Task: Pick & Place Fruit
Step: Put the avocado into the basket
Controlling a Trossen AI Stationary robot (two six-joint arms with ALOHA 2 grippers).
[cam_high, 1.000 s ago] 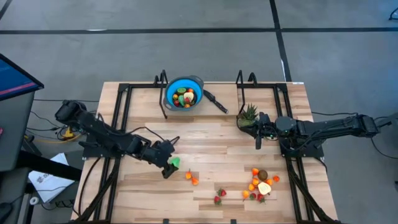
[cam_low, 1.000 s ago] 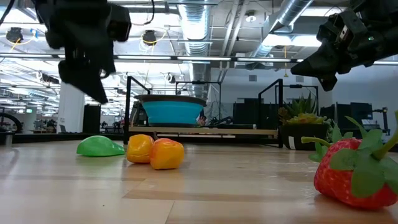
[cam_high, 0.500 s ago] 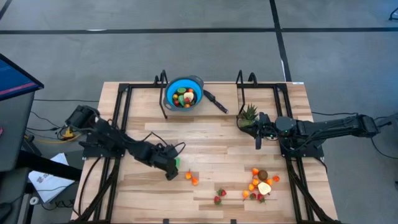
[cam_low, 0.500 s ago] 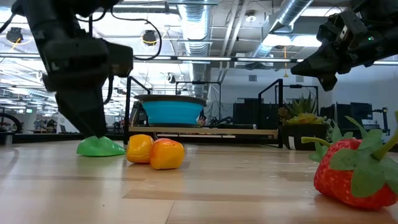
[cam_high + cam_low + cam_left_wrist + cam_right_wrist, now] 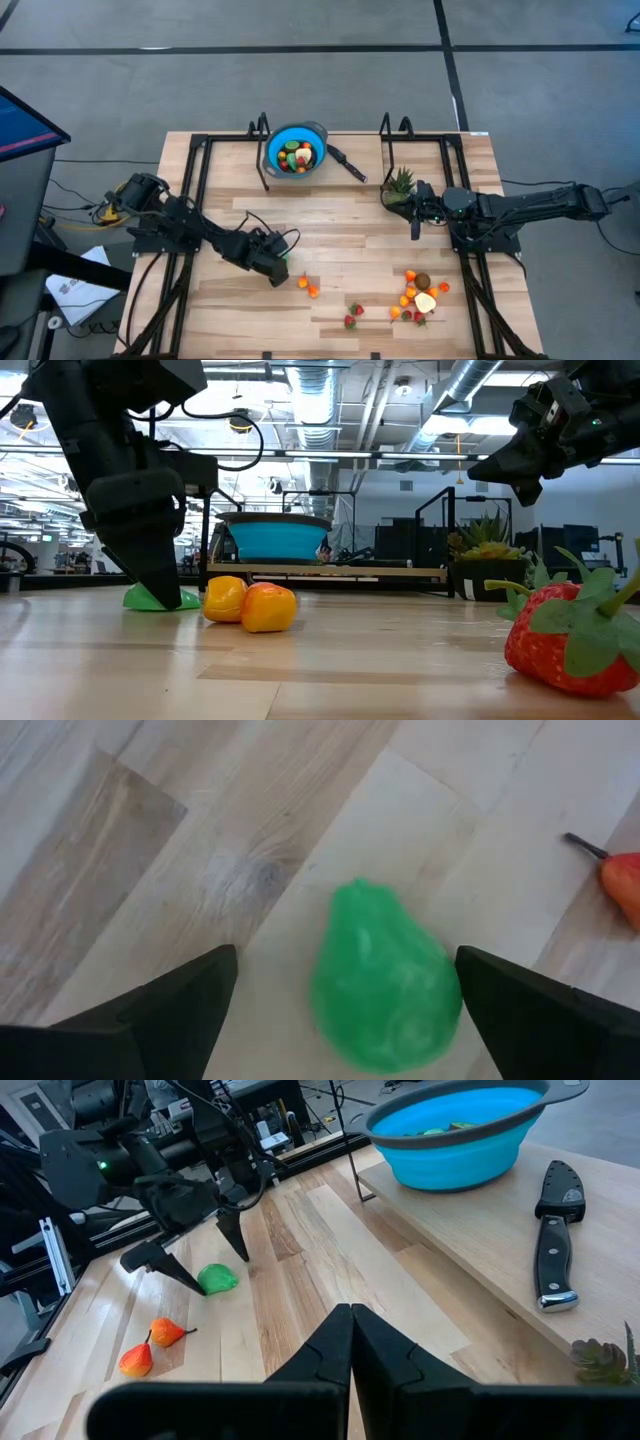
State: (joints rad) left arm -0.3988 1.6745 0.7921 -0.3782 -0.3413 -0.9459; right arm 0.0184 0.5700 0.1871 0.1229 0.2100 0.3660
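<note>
A green toy pear (image 5: pixel 385 980) lies on its side on the wooden table, left of centre. My left gripper (image 5: pixel 345 1010) is open and low over it, one finger on each side of the pear and apart from it; the right wrist view shows the same gripper (image 5: pixel 205 1260) and pear (image 5: pixel 217 1278). Two orange fruit pieces (image 5: pixel 308 286) lie just right of it. More fruit (image 5: pixel 420 295) and strawberries (image 5: pixel 353 315) lie near the front right. My right gripper (image 5: pixel 416 228) is shut and hangs still above the table's right side.
A blue bowl (image 5: pixel 297 150) holding several fruits stands on a raised board at the far middle, with a black-handled knife (image 5: pixel 348 163) beside it. A spiky green plant (image 5: pixel 400 185) stands by the right arm. Black frame rails (image 5: pixel 195 200) run along both sides.
My left gripper has come down over the green pear and tipped steeper, its fingers now low on either side of it. It has stayed open. The pear has not moved.
</note>
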